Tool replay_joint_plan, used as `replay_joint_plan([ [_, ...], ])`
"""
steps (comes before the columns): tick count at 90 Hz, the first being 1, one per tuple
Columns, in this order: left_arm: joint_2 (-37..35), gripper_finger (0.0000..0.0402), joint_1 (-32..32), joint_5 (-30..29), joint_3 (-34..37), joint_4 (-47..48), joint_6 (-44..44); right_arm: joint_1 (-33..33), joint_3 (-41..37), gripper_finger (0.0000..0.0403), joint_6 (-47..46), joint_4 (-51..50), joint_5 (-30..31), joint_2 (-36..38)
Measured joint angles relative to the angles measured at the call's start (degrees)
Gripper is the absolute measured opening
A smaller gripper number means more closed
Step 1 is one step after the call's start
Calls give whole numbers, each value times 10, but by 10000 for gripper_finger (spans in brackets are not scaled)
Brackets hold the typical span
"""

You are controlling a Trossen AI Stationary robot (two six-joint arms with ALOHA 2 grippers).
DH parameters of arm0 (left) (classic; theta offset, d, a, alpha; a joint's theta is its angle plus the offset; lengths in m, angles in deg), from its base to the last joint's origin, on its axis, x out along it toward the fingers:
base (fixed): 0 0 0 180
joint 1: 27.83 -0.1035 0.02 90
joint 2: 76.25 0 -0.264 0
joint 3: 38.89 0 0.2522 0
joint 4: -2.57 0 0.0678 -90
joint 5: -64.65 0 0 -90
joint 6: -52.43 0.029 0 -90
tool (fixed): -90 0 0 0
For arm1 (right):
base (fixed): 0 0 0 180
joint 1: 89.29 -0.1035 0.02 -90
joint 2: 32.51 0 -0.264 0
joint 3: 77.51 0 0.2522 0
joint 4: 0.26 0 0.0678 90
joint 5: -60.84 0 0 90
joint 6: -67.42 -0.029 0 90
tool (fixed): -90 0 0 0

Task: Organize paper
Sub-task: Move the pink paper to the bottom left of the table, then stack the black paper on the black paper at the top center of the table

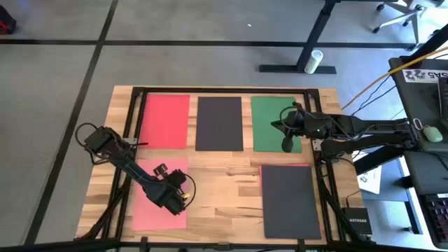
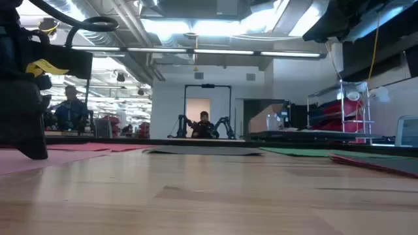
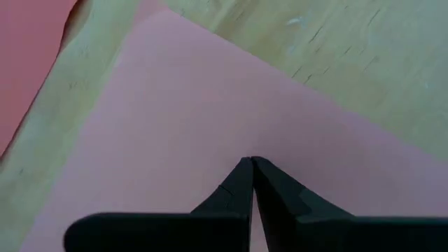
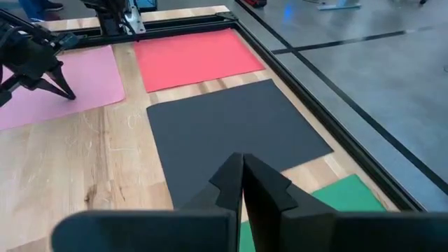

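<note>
Paper layout on the wooden table (image 1: 224, 175): far row, left to right, is a red sheet (image 1: 166, 120), a black sheet (image 1: 219, 123) and a green sheet (image 1: 269, 115), lying side by side with narrow gaps of bare wood between them. Near row: a pink sheet (image 1: 143, 196) at near left, and a second black sheet (image 1: 289, 201) at near right. A thin red edge (image 1: 283, 165) shows along the far side of that near-right black sheet, so there's a red sheet under it. All sheets lie flat.

Left gripper (image 1: 170, 197) is down on the pink sheet, on its right part. Left wrist view shows the fingertips together, tips touching the pink surface (image 3: 210, 119), nothing clamped between them.

Right gripper (image 1: 285, 133) sits over the green sheet, near its right edge. Right wrist view shows its fingers (image 4: 262, 185) closed together too, empty, with the far black sheet (image 4: 238, 133) just ahead and a green corner (image 4: 343, 196) beside them.

Black frame rails (image 1: 133, 112) run along the table's far and side edges. Low view: a person (image 2: 68, 108) is seated in the room behind.
</note>
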Motion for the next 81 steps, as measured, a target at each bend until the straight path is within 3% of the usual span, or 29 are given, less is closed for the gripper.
replay_joint_plan([
  [18, -15, 0, 4, 17, -11, 3, 13, 0, 0, 0, 0, 0, 0, 0],
  [46, -22, 0, 35, -17, -83, -25, 76, 0, 0, 0, 0, 0, 0, 0],
  [70, -22, 0, 59, -22, -86, -41, 56, 0, 0, 0, -2, -7, -7, 0],
  [76, -22, 0, 58, -38, -86, -48, 64, 0, 0, 0, -1, -12, -31, 0],
  [81, -22, 0, 53, -60, -88, -51, 76, 0, 0, 0, -1, -13, -89, -1],
])
